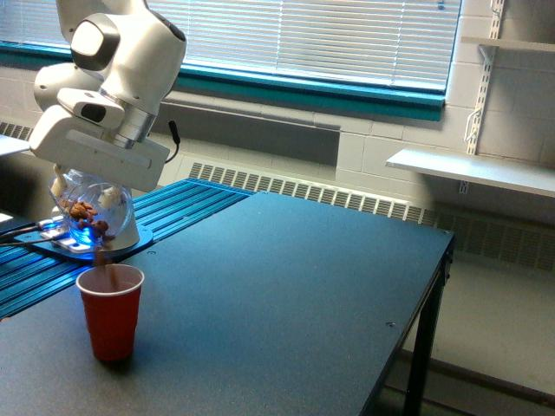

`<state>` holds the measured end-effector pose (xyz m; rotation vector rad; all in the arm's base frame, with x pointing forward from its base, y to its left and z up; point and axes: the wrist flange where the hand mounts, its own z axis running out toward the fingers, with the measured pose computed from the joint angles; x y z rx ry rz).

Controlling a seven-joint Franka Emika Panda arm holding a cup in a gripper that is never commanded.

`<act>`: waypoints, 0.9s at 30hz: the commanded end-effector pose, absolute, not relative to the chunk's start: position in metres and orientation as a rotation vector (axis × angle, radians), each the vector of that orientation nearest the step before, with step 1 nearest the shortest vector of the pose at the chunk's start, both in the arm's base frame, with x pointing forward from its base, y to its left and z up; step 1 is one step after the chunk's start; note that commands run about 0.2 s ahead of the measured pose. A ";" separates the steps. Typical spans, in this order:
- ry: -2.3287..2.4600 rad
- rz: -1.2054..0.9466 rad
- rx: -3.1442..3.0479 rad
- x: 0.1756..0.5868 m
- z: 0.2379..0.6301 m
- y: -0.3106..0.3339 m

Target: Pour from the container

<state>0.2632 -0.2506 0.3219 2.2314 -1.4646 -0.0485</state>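
The one glass jar (90,208) hangs tipped just above the one red plastic cup (111,310), held under the wide white gripper (91,186), whose fingers are closed on the jar's upper part though their tips are hidden behind the housing, and a few brown nut pieces (101,256) drop from its mouth toward the cup. The jar looks rigid, smooth and breakable, light now with only a small cluster of nuts left inside, so a firm hold across its widest part seems wisest. The cup stands alone on the dark bench (286,295), looking light and easily toppled.
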 end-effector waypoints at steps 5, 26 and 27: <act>-1.407 -0.072 2.223 0.267 0.325 -0.253; -1.373 -0.138 2.215 0.261 0.326 -0.259; -1.374 -0.137 2.217 0.261 0.326 -0.260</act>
